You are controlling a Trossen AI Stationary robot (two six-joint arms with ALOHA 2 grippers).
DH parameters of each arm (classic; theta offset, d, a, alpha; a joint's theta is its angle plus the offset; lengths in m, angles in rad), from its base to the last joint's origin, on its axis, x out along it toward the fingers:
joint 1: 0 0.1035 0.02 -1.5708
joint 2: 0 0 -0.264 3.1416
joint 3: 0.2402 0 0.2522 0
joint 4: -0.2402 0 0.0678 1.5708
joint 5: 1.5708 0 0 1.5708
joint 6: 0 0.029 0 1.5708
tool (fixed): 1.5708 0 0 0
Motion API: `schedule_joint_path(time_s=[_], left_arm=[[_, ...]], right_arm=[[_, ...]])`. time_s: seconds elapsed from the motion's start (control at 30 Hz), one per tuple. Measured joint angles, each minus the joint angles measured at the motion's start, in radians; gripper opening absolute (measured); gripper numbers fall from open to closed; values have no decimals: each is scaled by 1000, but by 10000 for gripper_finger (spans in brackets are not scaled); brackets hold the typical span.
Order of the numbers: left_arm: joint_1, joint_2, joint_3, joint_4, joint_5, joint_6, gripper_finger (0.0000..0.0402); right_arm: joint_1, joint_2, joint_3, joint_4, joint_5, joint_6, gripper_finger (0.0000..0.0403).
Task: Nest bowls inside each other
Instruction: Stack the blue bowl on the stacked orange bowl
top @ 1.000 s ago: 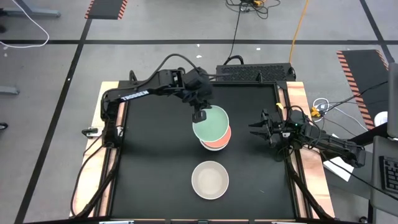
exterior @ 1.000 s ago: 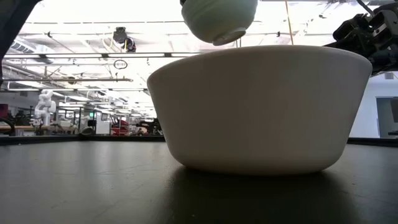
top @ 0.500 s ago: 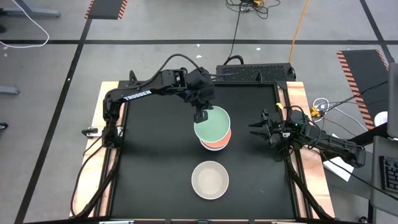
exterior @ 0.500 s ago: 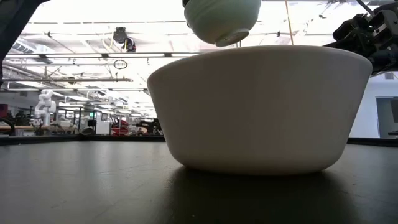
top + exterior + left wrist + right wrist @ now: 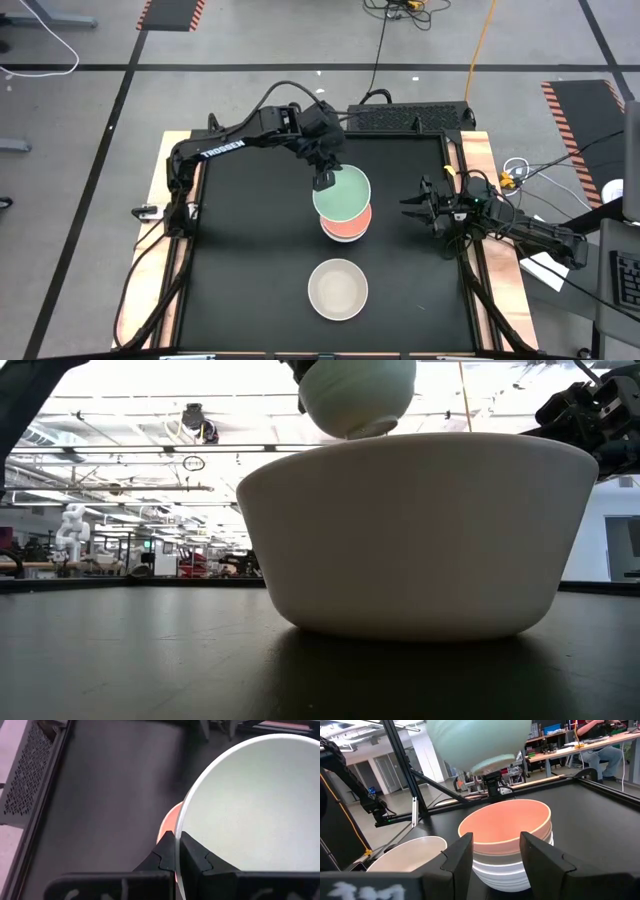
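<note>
Mint-green round smooth bowl (image 5: 343, 193): held in the air, slightly tilted, directly above the stack at the middle of the black table (image 5: 250, 250), not touching it; rim pinched between the pressed-together fingers of the left gripper (image 5: 324, 181), which grips the bowl's left edge, one finger (image 5: 167, 851) outside the wall, the other inside. Salmon-orange round smooth bowl (image 5: 350, 226): topmost of the stack, upright, nested in pale bowls beneath it; from above, partly covered by the mint-green bowl. White nested bowls (image 5: 505, 870): at least two rims visible under the salmon-orange bowl, exact count not discernible. Cream-beige round smooth bowl (image 5: 337, 288): alone, upright, at the near middle of the table, apart from the stack; fills most of the low view, with the mint-green bowl's underside hanging beyond its far rim. Left arm: reaching in from the far left corner of the table. Right gripper (image 5: 412, 206): idle at the right side of the table, near the stack but clear of it, fingers (image 5: 540, 857) spread, nothing between them, pointed toward the stack. Black perforated box (image 5: 410, 116): at the table's far edge.
</note>
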Motion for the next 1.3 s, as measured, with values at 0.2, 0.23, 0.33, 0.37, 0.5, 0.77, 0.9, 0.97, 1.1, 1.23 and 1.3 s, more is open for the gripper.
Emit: schedule_joint_path(time_s=[0.2,0.23,0.33,0.37,0.5,0.77,0.9,0.97,1.1,1.23,1.3], left_arm=[[26,44,0,8,27,2,5],[29,50,0,9,27,3,5],[38,76,0,5,37,4,5],[40,86,0,6,51,5,5],[41,125,0,6,73,19,5],[46,187,0,4,79,21,5],[44,204,0,-10,84,27,5],[45,210,0,-8,86,27,5],[45,220,0,-37,81,29,5],[44,231,-1,-71,77,29,5],[43,238,0,-64,76,29,5]], right_arm=[[0,3,0,0,0,-2,155],[0,4,0,-1,0,-2,155],[0,15,0,-2,0,-3,155],[0,18,0,-2,0,-3,155],[0,35,0,-2,1,-6,155],[0,50,0,-1,0,-6,155],[0,50,0,-1,0,-7,155],[0,50,0,-1,0,-10,155],[0,53,0,-1,0,-11,155],[0,52,0,-1,0,-11,155],[0,52,0,0,0,-11,155]])
